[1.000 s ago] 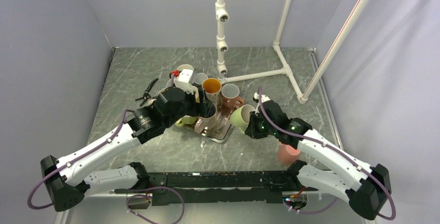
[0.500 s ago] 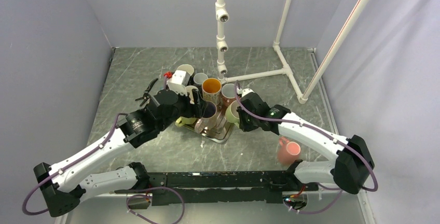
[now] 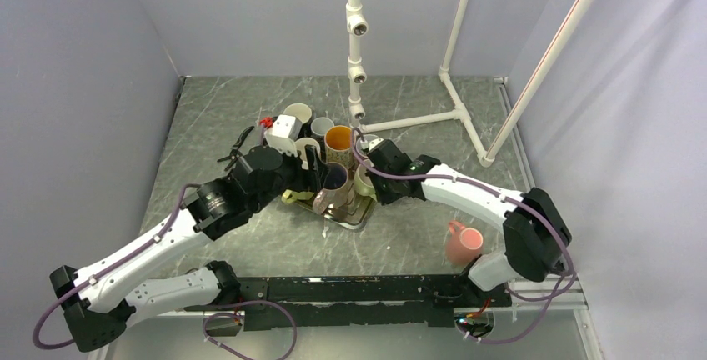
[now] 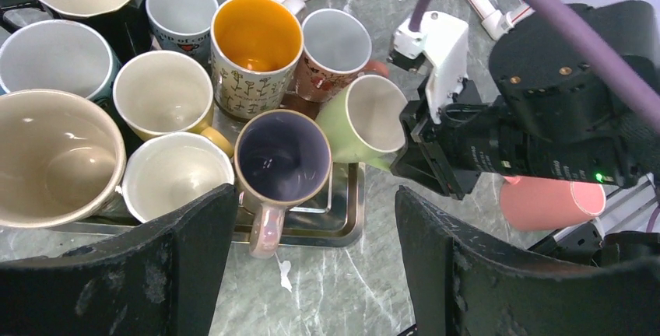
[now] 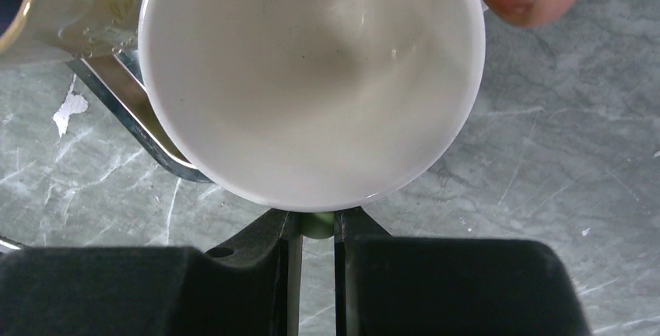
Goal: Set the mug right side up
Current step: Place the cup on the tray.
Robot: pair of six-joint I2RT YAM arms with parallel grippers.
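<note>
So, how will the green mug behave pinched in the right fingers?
Green mug looks glazed ceramic: probably rigid, slick. Right fingers pinch only a narrow green part, so it may swivel. Tilted now, it could tip if released.

Pincer (image 5: 315, 227) grips the mug (image 5: 311, 71) by its green handle — white inside showing.

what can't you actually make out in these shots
- most of the green mug handle: left wrist view, right gripper covers it; right wrist view, the mug's own bowl hides it.
- tray: mostly under mugs in every view.
- black thing left of the mugs: top view, too small to name.
</note>
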